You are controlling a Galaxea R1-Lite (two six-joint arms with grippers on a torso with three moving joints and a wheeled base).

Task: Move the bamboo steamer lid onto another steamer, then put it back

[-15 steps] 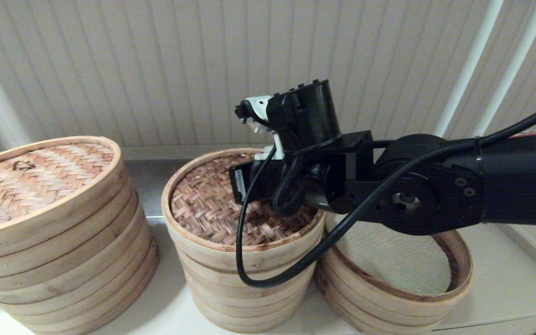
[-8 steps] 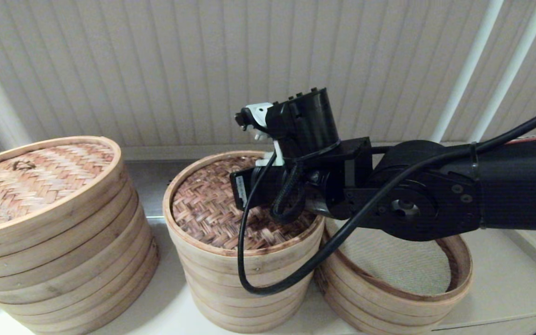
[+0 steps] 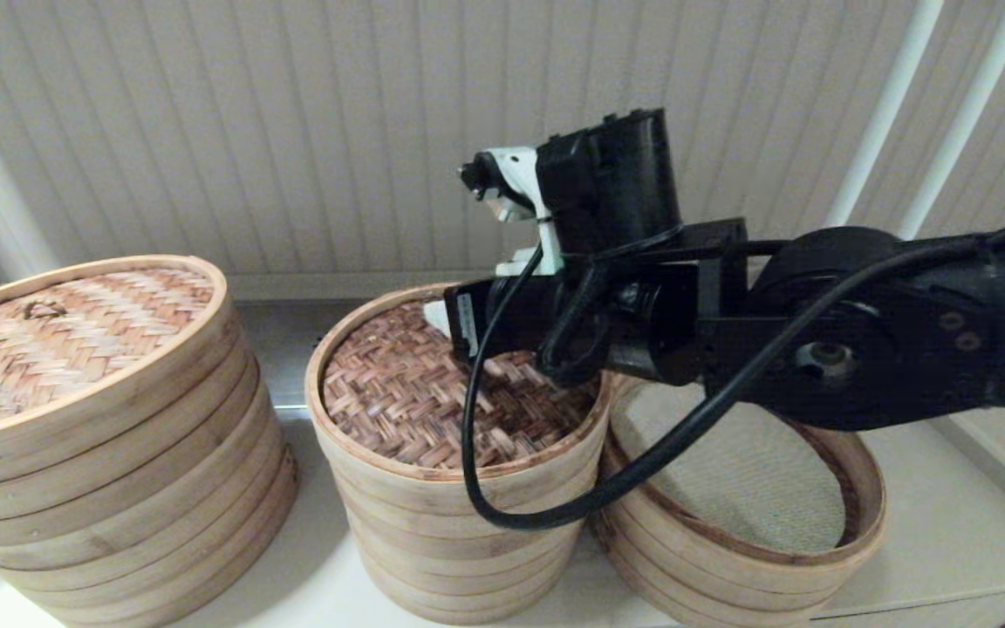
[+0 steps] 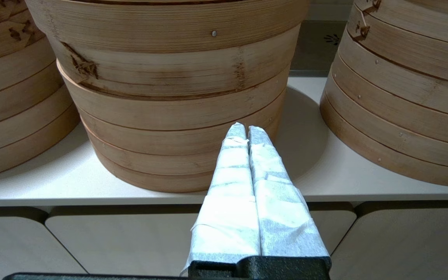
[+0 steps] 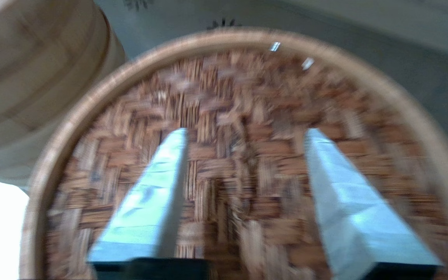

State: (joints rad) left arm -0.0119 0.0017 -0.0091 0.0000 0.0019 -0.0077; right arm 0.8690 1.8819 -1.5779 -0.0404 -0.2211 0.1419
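The right gripper (image 5: 243, 171) hung wide open and empty above the bamboo steamer lid (image 3: 433, 397), which sat on the middle stack (image 3: 459, 532). The blurred wrist view suggested motion, so it might have caught the rim and skewed the lid, leaving the low steamer (image 3: 755, 558) uncovered.

I see the bamboo steamer lid (image 3: 433, 397) with a dark reddish-brown herringbone weave and a pale tan rim band. The steamer on my right (image 3: 747, 515) has a darker, worn brown rim and a grey-green mesh liner. The wide lid on my left (image 3: 58, 331) shows a lighter tan-pink herringbone over pale bamboo tiers. My right arm (image 3: 816, 358) is black with a black cable; its fingers (image 5: 150, 210) are wrapped in pale bluish-white. The left fingers (image 4: 253, 194) are wrapped in white. The table (image 4: 53, 182) is off-white.
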